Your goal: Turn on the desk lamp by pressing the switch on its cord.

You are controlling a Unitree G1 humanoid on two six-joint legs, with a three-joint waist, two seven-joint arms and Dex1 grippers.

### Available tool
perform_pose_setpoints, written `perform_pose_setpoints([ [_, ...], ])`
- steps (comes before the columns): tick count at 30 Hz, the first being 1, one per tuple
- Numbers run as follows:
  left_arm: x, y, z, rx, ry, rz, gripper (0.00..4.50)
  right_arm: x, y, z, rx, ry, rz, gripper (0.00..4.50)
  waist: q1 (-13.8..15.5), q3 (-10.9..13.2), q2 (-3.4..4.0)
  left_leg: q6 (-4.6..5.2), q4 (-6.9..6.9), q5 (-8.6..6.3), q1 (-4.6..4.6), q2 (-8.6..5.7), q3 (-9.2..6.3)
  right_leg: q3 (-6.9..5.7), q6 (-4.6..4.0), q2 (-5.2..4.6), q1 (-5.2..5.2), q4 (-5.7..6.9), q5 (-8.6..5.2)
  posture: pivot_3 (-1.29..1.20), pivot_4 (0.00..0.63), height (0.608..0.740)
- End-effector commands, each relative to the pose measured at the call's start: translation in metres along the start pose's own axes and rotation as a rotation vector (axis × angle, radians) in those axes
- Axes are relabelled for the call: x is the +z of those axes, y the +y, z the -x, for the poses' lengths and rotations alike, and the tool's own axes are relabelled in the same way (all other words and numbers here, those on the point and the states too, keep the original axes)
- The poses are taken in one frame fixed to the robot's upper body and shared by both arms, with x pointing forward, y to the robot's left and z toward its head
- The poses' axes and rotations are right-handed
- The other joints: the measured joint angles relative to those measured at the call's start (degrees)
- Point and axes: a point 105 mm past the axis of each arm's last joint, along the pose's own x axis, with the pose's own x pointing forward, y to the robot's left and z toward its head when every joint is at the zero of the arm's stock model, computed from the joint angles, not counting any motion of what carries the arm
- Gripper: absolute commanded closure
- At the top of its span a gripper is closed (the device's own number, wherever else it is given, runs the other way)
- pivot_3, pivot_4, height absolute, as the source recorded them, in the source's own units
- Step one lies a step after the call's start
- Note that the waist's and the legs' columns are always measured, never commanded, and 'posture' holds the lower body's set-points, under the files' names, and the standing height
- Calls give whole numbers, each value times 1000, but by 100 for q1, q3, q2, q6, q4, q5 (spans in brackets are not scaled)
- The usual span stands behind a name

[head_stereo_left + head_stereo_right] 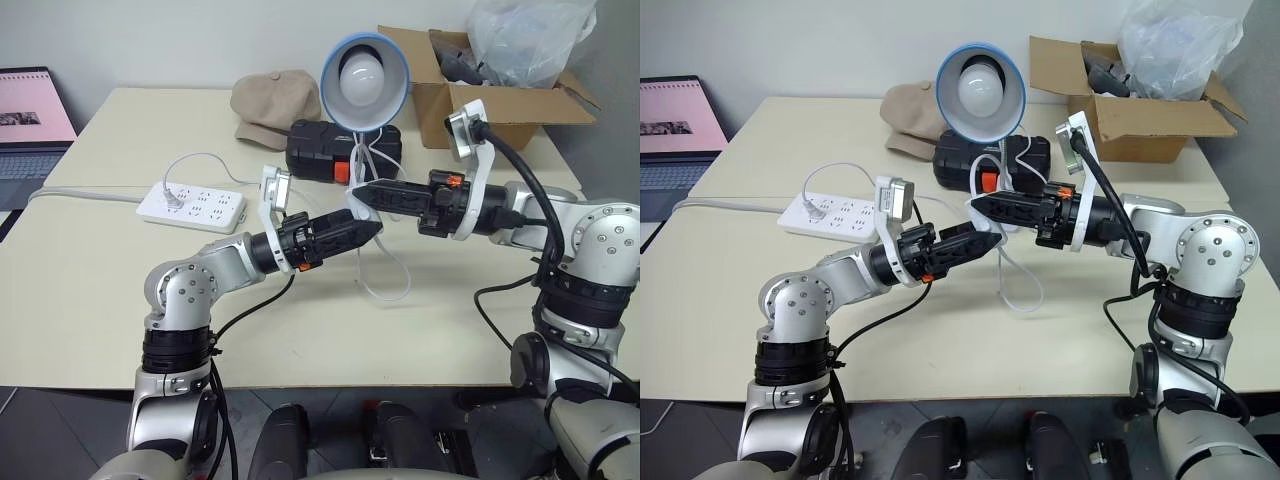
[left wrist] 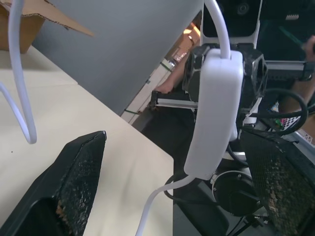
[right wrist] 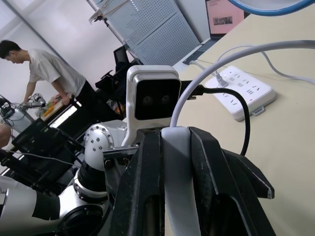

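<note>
The right gripper (image 3: pixel 170 162) has its black fingers pinched on the switch (image 2: pixel 214 110), a white oblong held up in the air above the middle of the desk (image 1: pixel 90 280), with the cord (image 1: pixel 385 285) looping down from it onto the desktop. The left gripper (image 1: pixel 372 228) points at it from the opposite side, jaws spread wide with the switch standing between its fingers (image 2: pixel 74 182), gripping nothing. The desk lamp (image 1: pixel 364 80) stands unlit toward the far edge, before a black case (image 1: pixel 320 148), with a power strip (image 1: pixel 192 206) toward the left edge and a cardboard box (image 1: pixel 500 105) at the far right corner.
</note>
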Motion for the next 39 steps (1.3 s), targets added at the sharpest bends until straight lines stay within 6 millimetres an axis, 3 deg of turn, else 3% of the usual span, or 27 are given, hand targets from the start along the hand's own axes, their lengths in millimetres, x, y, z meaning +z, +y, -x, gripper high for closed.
perform_pose_setpoints([
  [1, 8, -8, -2, -40, -20, -17, 0, 5, 5, 2, 22, -25, 22, 4112, 0, 0, 0, 0, 0, 0, -1, 0, 0, 0, 0, 0, 0, 0, 0, 0, 150, 740],
  [8, 7, -8, -1, -41, -20, -13, 0, 3, 4, 2, 21, -22, 23, 4112, 0, 0, 0, 0, 0, 0, -1, 0, -1, 0, 0, 0, 0, -1, 0, 0, 150, 740],
  [25, -3, -14, -2, -87, 25, -4, 3636, 7, 9, -1, 38, -23, 30, 4112, 0, 0, -1, 0, -1, 0, -3, 0, 0, -1, 1, 0, -1, -3, 0, 0, 150, 740],
  [27, -3, -14, -2, -88, 24, -5, 3864, 7, 9, -1, 39, -23, 29, 4112, 0, 0, -1, 0, -2, 0, -3, 0, 0, -1, 1, 0, -3, -3, 0, 0, 150, 740],
  [39, -3, -17, 3, -100, 39, -15, 3988, 4, 7, 0, 38, -24, 19, 4112, 0, 1, -1, 0, -3, 0, -5, 0, 0, -1, 1, 0, -4, -5, -1, 0, 150, 740],
])
